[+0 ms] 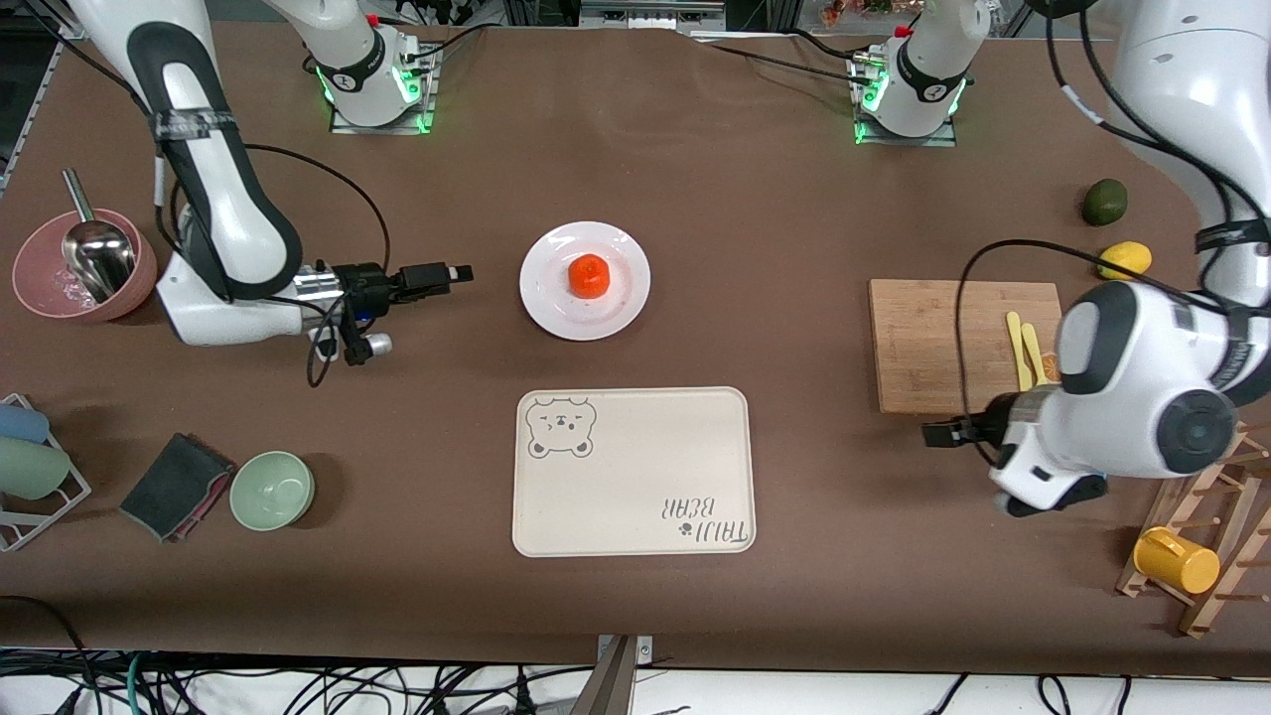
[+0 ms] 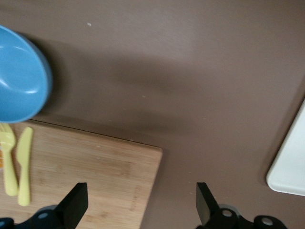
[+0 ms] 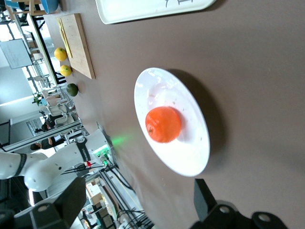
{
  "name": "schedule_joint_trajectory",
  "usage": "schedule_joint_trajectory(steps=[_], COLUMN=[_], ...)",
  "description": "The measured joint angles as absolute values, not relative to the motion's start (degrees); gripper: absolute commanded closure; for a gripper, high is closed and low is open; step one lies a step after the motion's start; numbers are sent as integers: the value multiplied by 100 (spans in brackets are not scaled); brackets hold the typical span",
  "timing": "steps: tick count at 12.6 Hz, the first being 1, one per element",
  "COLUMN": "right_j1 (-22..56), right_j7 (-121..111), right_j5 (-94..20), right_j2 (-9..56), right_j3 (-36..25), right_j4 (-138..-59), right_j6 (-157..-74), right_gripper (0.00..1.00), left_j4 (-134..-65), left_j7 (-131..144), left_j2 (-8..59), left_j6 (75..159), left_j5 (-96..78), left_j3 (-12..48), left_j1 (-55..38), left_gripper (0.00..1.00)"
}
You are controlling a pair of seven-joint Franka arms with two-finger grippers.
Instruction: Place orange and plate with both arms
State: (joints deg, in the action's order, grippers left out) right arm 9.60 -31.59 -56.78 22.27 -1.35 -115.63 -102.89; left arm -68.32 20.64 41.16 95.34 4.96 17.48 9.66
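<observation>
The orange (image 1: 589,275) sits in the middle of the white plate (image 1: 544,298), mid-table. My right gripper (image 1: 459,272) points at the plate from the right arm's end, a short gap away, open and empty. In the right wrist view the orange (image 3: 163,124) and plate (image 3: 193,160) lie ahead of the open right gripper (image 3: 139,188). My left gripper (image 1: 938,433) hangs open and empty over the cutting board's corner, toward the left arm's end. In the left wrist view the left gripper (image 2: 141,191) straddles the board's edge (image 2: 95,171).
A cream bear-printed tray (image 1: 633,472) lies nearer the camera than the plate. The cutting board (image 1: 943,338) carries yellow cutlery (image 1: 1023,350). A green fruit (image 1: 1104,202), lemon (image 1: 1124,260), blue bowl (image 2: 19,76), pink bowl with scoop (image 1: 84,263), green bowl (image 1: 272,490), cloth (image 1: 174,485) and cup rack (image 1: 1187,556) stand around.
</observation>
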Motion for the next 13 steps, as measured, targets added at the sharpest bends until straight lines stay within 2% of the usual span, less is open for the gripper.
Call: schedule_joint_trajectory(steps=[4, 10, 12, 13], right_j1=[1284, 1728, 1827, 1855], right_j7=[-4336, -4409, -4433, -4473], right_j5=[-5958, -6413, -6434, -6441], right_j2=[2634, 3054, 3190, 3243], right_j3=[-130, -126, -125, -125], right_j4=[-11562, -11618, -11631, -11631], right_j6=[-10760, -11224, -11407, -11467], right_gripper=[0, 1, 6, 14], left_j4=[-6810, -6811, -6816, -6832], left_j7=[1960, 1717, 1543, 1330], left_j2=[3746, 3483, 3345, 3241], left_j6=[9462, 9230, 9137, 9102], left_j5=[731, 733, 721, 648], left_j3=[1646, 1641, 1661, 1680], left_j1=[1196, 1373, 1452, 1547], left_gripper=[0, 0, 0, 0])
